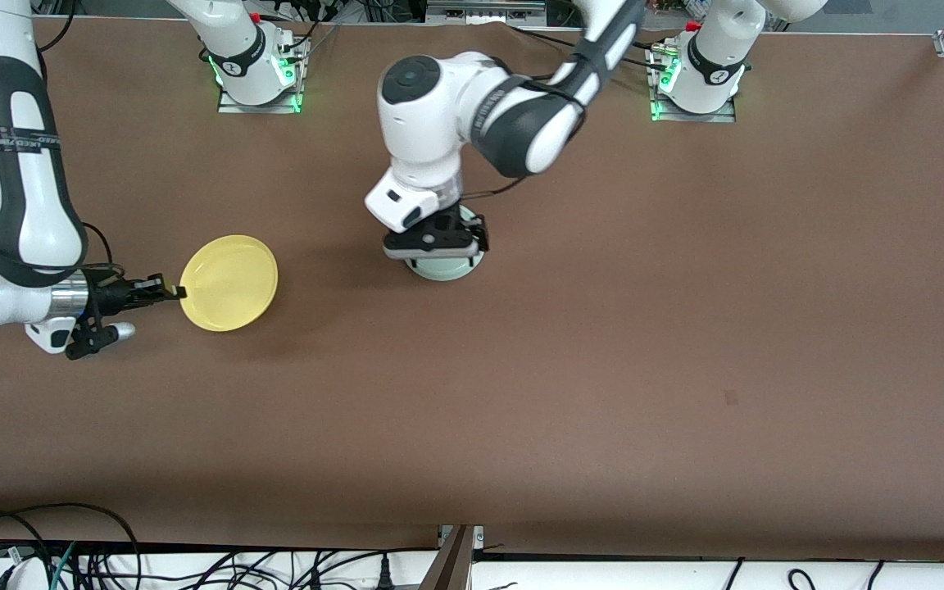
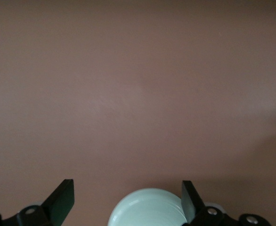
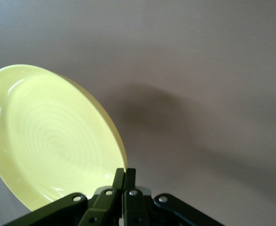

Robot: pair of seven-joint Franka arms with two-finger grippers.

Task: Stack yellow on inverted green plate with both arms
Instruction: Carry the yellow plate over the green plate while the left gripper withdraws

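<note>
Over green plate (image 1: 444, 266) – left claw (image 1: 437, 242) spread wide, empty; right claw (image 1: 167, 291) pinches yellow (image 1: 229, 283) rim, lifted.

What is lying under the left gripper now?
The green plate lies on the table under the open left gripper. Only part of its rim and ringed surface shows; the gripper covers the rest. The right gripper pinches the yellow plate's rim.

My bench (image 1: 603, 344) is a plain brown surface. The green plate (image 1: 444, 268) lies on it near the middle, toward the bases; cables (image 1: 103, 557) trail along its edge nearest the front camera
</note>
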